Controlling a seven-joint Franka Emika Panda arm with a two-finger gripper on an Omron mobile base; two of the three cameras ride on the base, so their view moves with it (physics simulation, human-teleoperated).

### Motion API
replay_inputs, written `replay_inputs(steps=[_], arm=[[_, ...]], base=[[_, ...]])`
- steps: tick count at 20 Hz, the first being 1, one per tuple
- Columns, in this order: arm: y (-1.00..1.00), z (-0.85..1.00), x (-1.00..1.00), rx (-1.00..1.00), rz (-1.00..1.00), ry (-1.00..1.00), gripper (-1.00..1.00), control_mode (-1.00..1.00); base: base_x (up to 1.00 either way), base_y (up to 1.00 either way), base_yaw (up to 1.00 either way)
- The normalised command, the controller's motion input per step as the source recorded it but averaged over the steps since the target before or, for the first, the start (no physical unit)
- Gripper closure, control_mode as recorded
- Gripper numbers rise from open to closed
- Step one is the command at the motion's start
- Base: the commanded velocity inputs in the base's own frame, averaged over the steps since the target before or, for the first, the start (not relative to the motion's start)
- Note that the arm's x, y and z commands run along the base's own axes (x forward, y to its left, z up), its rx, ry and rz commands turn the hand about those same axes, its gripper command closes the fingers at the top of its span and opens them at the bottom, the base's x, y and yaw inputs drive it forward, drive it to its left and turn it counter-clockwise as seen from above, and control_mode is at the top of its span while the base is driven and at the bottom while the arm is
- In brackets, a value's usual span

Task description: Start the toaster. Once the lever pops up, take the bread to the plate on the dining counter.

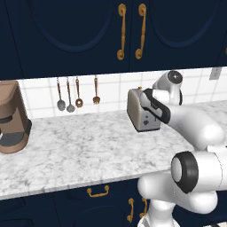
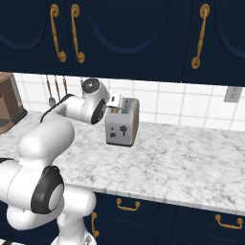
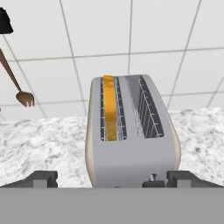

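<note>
Two dark tips of the claw (image 3: 112, 180) rise at the bottom of the hand view, spread as wide as the toaster's body and gripping nothing. Just beyond them stands the small boxy grey-silver two-slot toaster (image 3: 131, 131), upright on the white-grey marbled surface (image 1: 75, 150) near the tiled back wall. A tan-yellow slice of bread with a golden-brown crust (image 3: 110, 108) sits edge-up in the left slot as that camera shows it; the other slot is bare wire.

From the base cameras the narrow control face (image 2: 119, 130) looks toward the robot (dark marks show on it, but the lever itself is too small to pick out), and the hand hovers at the toaster's top edge above that face.

My judgement is that the step in hand is pressing the lever down, not yet done. To do it well, the claw should come down the control face with one tip on the tab, push straight down along the slot, and keep off the round knobs. Pushing at an angle could shove the light toaster back.

Further out, a brown coffee machine (image 1: 12, 117) stands far to the left, and utensils (image 1: 77, 94) hang on the tiles.
</note>
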Motion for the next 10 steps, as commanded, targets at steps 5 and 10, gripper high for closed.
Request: replay_inputs(steps=[5, 10], arm=[[0.0, -0.06, 0.23, 0.0, 0.0, 0.0, -1.0, -1.0], [0.0, -0.17, 0.21, 0.0, 0.0, 0.0, -1.0, -1.0]], base=[[0.0, 0.0, 0.0], [0.0, 0.0, 0.0]])
